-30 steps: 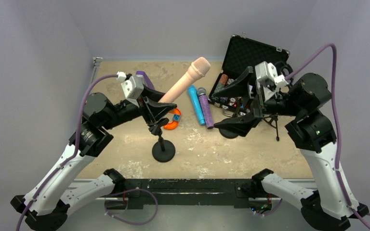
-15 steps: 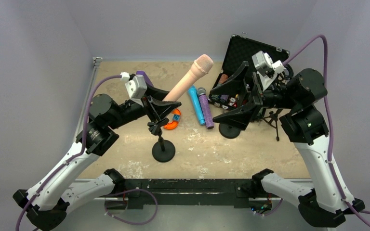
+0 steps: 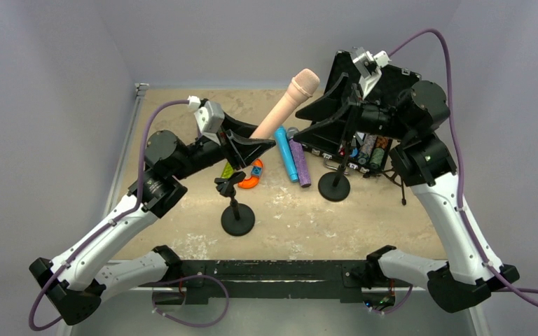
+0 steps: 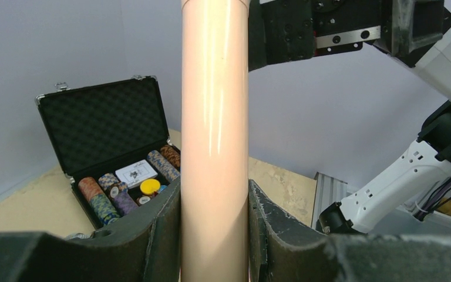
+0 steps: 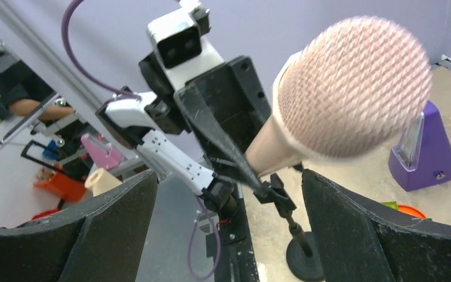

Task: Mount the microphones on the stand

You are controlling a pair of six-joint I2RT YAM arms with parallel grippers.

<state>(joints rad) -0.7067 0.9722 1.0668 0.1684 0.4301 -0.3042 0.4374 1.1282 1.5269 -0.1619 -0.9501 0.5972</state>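
A pale pink-beige microphone (image 3: 285, 108) (image 4: 214, 129) slants up in the air, and my left gripper (image 3: 246, 148) (image 4: 214, 235) is shut on its lower shaft. Its mesh head (image 5: 355, 94) points toward my open right gripper (image 3: 298, 127) (image 5: 229, 176), whose fingers stand apart on either side just short of it, touching nothing. Below the left gripper a black stand (image 3: 237, 218) (image 5: 298, 247) with a round base holds an empty clip (image 3: 227, 183). The light blue microphone (image 3: 285, 154) and the glittery purple microphone (image 3: 298, 162) lie side by side on the table.
A second round-base stand (image 3: 334, 189) and a small tripod (image 3: 397, 176) stand under the right arm. An open black case of poker chips (image 4: 103, 126) sits at the back right. A purple metronome (image 5: 421, 150) stands at the back left, and an orange piece (image 3: 251, 180) lies by the stand.
The left arm has carried the pink-beige microphone slightly to the right. The right arm has moved toward the back and slightly left, bringing its open jaws up to the microphone's head.
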